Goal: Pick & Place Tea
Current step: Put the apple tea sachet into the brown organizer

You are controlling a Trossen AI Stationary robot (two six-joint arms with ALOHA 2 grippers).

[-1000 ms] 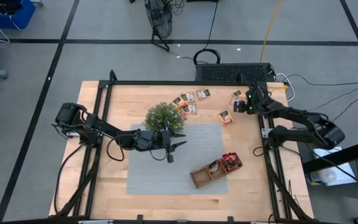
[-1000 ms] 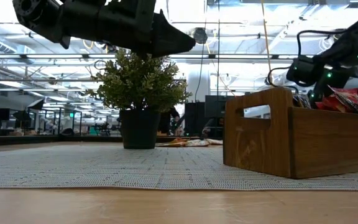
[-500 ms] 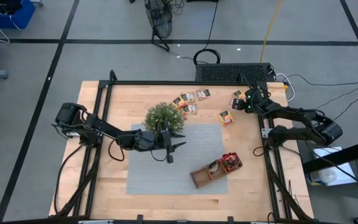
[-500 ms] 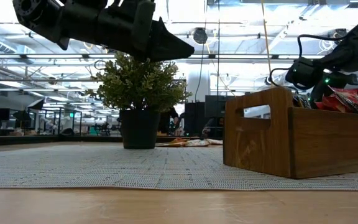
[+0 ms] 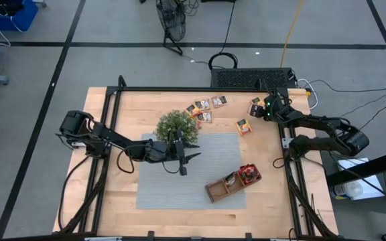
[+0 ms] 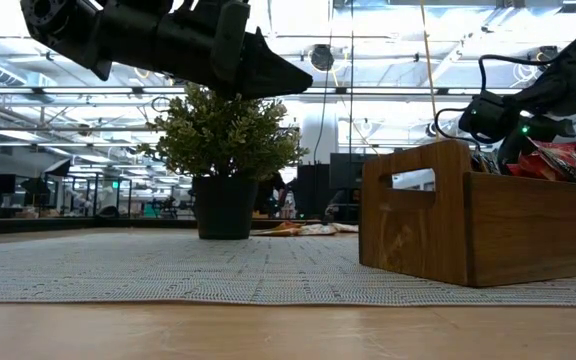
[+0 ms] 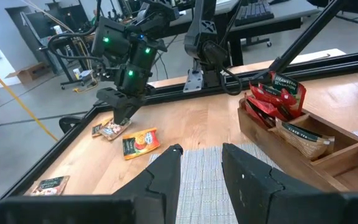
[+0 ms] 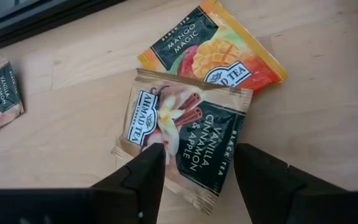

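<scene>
- Tea sachets (image 5: 204,111) lie scattered flat on the bare wood at the far side of the desk (image 5: 126,194) in the high view, beyond the plant (image 5: 176,126) and off the grey mat (image 5: 210,164). A few more sit near the far right corner, where the right gripper (image 5: 259,111) hovers over them. The left gripper (image 5: 187,158) waits above the mat beside the plant. The wooden tray (image 5: 218,191) at the mat's near right corner already holds red packets in one end compartment.
- From the low view, the tray fills the right side with red wrappers showing over its wall. The loose sachets are too low and far to make out.
- The left wrist view shows that arm's own fingers (image 7: 166,174) parted and holding nothing, while the other arm noses down toward sachets near the desk's edge.
- The right wrist view is the telling one: a brown vanilla sachet (image 8: 185,134) lies flat between parted fingers (image 8: 143,171), overlapping an orange mango sachet (image 8: 219,46). Nothing is held.
- These look feather-light, thin, crinkly and slick. I'd guess a flat pinch slips, so the fingers should press down astride the brown sachet's short width and nip it so it bows up, taking care not to drag the orange one along.
</scene>
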